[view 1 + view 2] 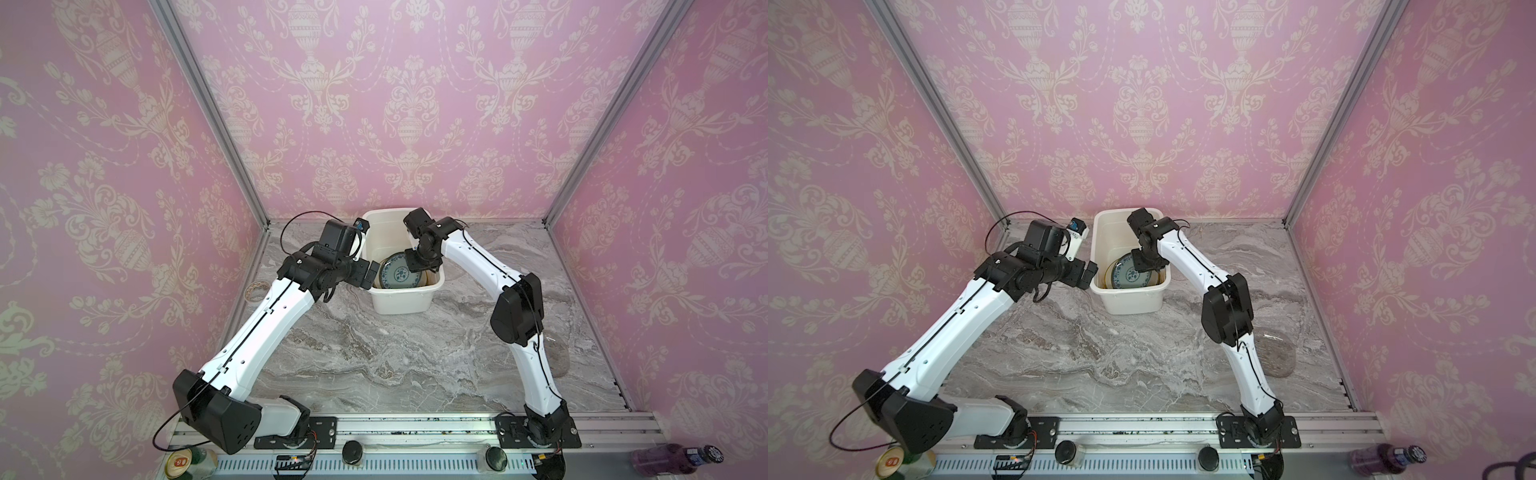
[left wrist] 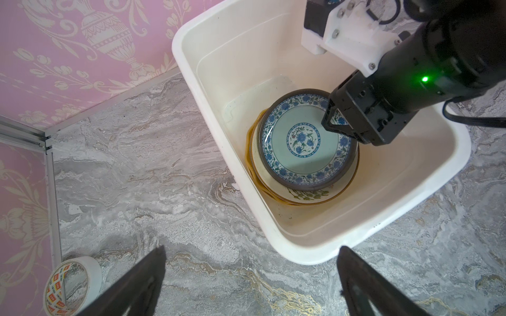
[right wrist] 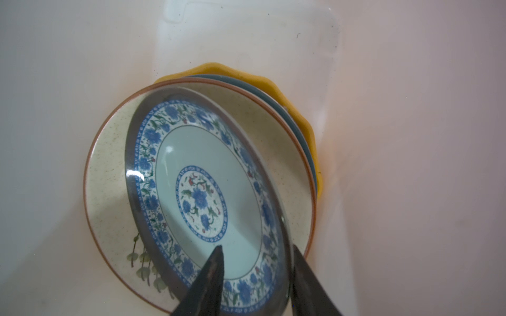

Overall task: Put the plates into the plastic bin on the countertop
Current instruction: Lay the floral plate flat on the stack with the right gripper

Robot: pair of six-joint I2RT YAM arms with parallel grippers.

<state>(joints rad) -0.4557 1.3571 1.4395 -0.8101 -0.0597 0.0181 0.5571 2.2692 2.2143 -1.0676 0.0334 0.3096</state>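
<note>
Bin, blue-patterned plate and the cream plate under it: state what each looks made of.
Plastic bin: white moulded plastic, semi-matt; rolled rim, rounded corners, soft even sheen.
Blue-patterned plate: glazed ceramic or melamine, glossy; sharp highlights near the edge. The dark grey band round it looks glassy, though I cannot tell more.
Cream plate: likely speckled glazed stoneware, satin; fine dark specks, thin brown edge line.

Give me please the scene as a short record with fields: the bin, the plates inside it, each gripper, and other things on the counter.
Bin: white plastic bin at the back of the countertop
Stack inside: blue-patterned plate on top, cream plate beneath, yellow scalloped plate lowest seen
Right gripper: inside the bin, jaws astride the top plate's rim; grip unclear
Left gripper: open, empty, outside the bin
Also on counter: tape roll; round translucent shape, maybe a glass plate
</note>
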